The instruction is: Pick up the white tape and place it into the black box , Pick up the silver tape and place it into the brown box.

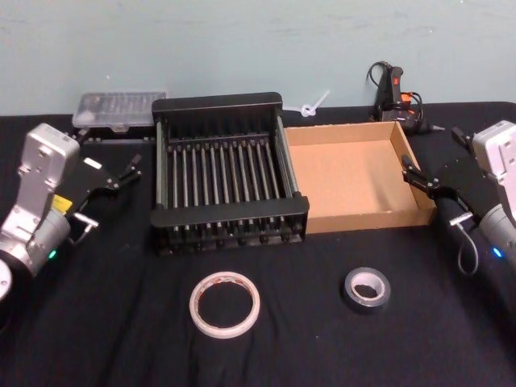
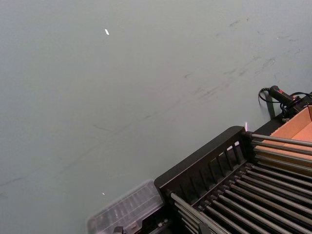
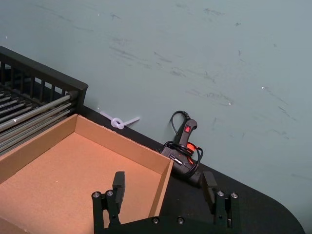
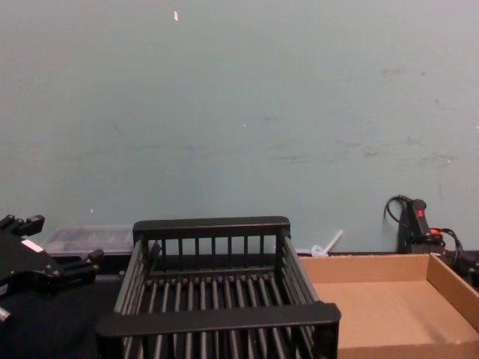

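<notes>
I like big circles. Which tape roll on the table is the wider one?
The white tape, lying flat in front of the black box. It is a wide thin ring with red print; the silver tape to its right is smaller and thicker.

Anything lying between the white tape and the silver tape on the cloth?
No. In the head view the stretch between the white tape and the silver tape is bare black cloth; both rolls lie flat, apart, in front of the boxes.

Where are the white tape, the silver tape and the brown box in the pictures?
white tape [image 1: 205, 314]: head view, on the left side of its flat ring.
silver tape [image 1: 351, 294]: head view, on the left of its grey outer band.
brown box [image 1: 355, 181]: head view, on its bare cardboard floor.
</notes>
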